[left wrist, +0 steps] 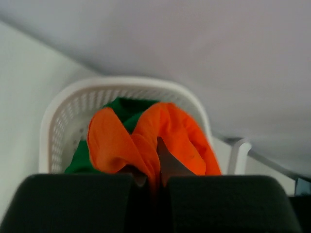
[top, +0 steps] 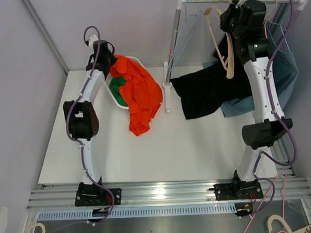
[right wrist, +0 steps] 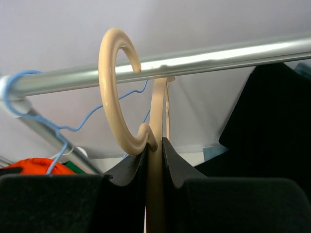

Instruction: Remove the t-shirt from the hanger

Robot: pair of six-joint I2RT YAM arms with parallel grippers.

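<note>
your t-shirt is bright orange, a soft matte knit, crumpled into loose folds with no hanger in it; it spills from the basket over its near rim and down onto the white table, where its lower end lies in a bunched point. the left gripper sits above the back of the basket with its jaws closed narrow on a fold of that orange cloth, which puffs up into two rounded lobes just past the fingers. the basket is white plastic, oval, with a perforated lattice wall, and a green cloth lies in it under the orange. well apart, at the right, the right gripper is pinched tight on the neck of the hanger, a smooth cream plastic one with a thick round hook; the hook curls up in front of the shiny metal rail, and you cannot tell whether it touches it. the hanger's arms hang bare. a thin blue wire hanger is hooked on the rail near its left end. a black garment lies heaped on the table by the rack's post, with a blue-grey garment beside it
</note>
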